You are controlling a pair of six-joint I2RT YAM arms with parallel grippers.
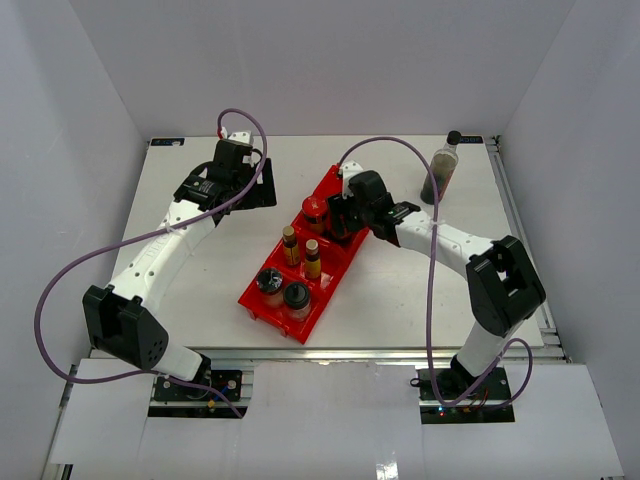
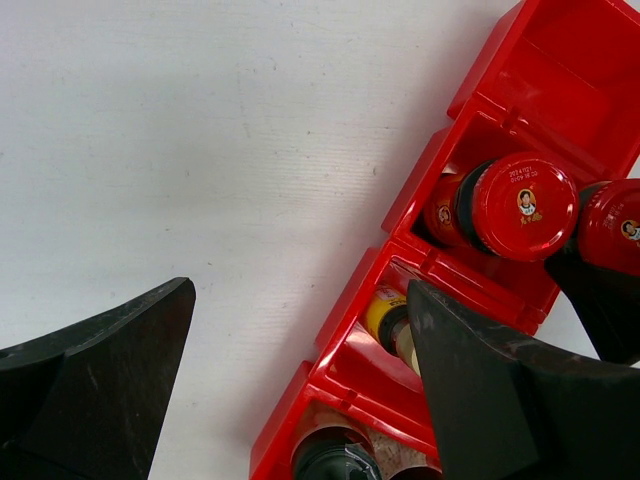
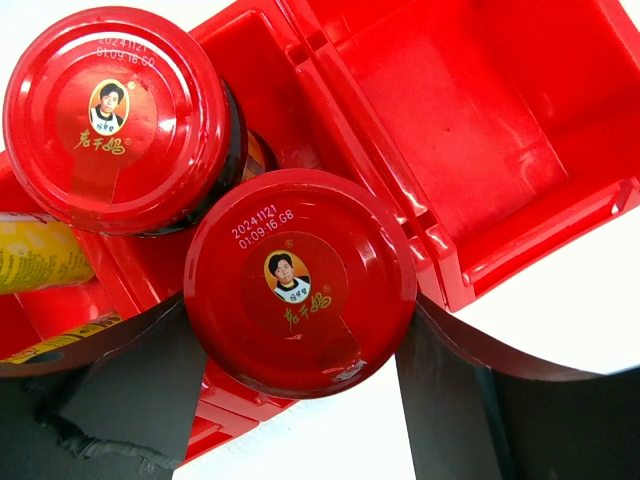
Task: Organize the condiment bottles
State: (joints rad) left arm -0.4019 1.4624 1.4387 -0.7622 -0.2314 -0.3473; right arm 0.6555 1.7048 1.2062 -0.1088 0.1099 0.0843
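Note:
A long red bin (image 1: 262,303) lies slantwise mid-table. It holds two black-lidded jars (image 1: 270,282), two slim yellow-labelled bottles (image 1: 312,258) and a red-lidded jar (image 1: 315,209). My right gripper (image 1: 336,216) is over the bin's far part, shut on a second red-lidded jar (image 3: 300,282) right beside the first one (image 3: 118,115). That jar sits down inside the bin. The tall dark-liquid bottle (image 1: 440,170) stands alone at the back right. My left gripper (image 2: 300,290) is open over bare table just left of the bin (image 2: 345,320).
The bin's far-end compartment (image 3: 470,130) has nothing in it. The table's metal edge rail (image 1: 515,230) runs down the right side, near the tall bottle. Purple cables (image 1: 430,270) loop over both arms.

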